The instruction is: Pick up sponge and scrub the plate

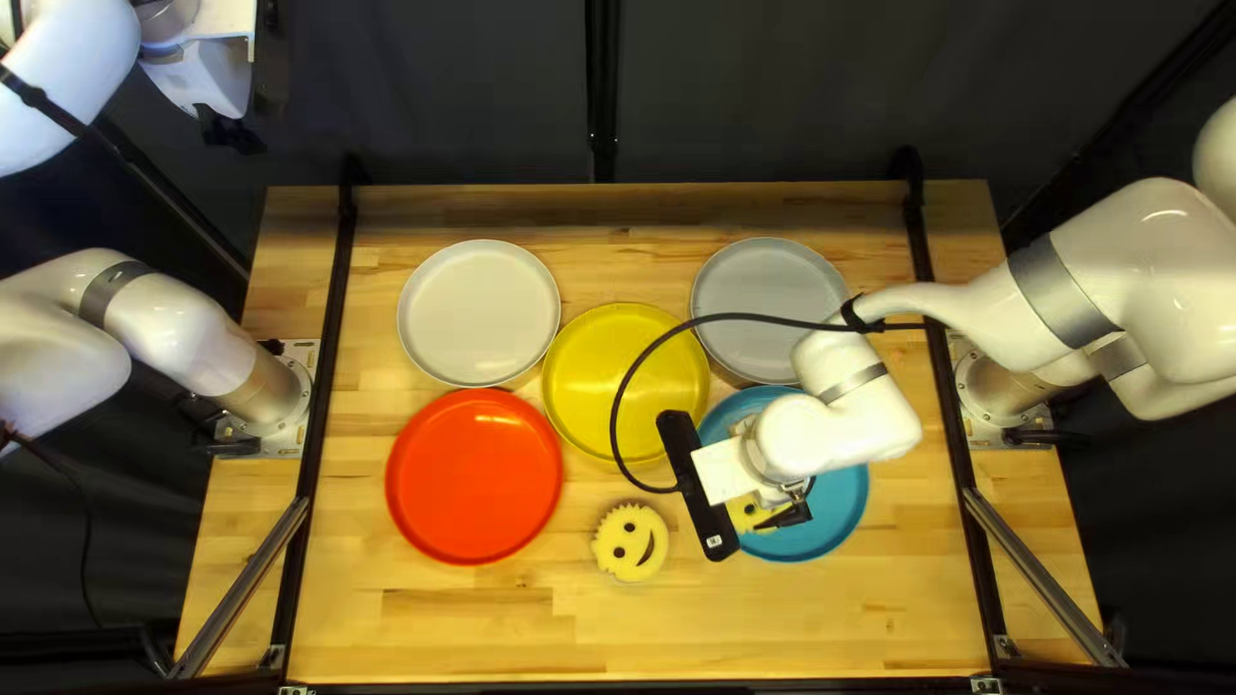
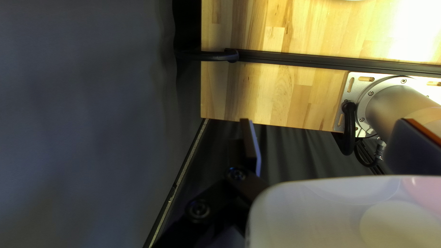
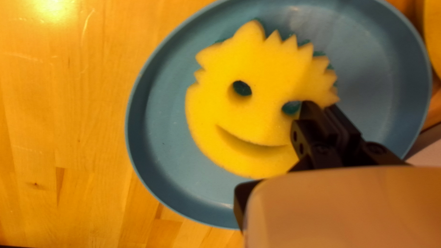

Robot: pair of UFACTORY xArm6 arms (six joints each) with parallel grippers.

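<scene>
At four o'clock in the top left view, reaching low over the blue plate (image 1: 843,509) with the right gripper (image 1: 779,515), right at the yellow sponge (image 1: 744,511)! Round the dial now: down to the second sponge (image 1: 631,541) at six, across to the red plate (image 1: 474,476) at eight, up to the white plate (image 1: 479,313) just past nine, over to the grey plate (image 1: 760,296) between two and three, then into the middle for the yellow plate (image 1: 580,373). Out at ten, hanging off the far corner of the table (image 1: 451,631) with the left gripper (image 1: 229,133).

To the left wrist view, counting twelve as dead ahead: spreading both fingers wide, holding nothing, with the left arm's base (image 2: 404,103) at two.

On to the right wrist view, same dial: nearly closed, both fingers close together at the sponge's edge, right beside an eye hole. Pinching the sponge. Showing most of it toward ten, smile up, inside the blue rim.
</scene>
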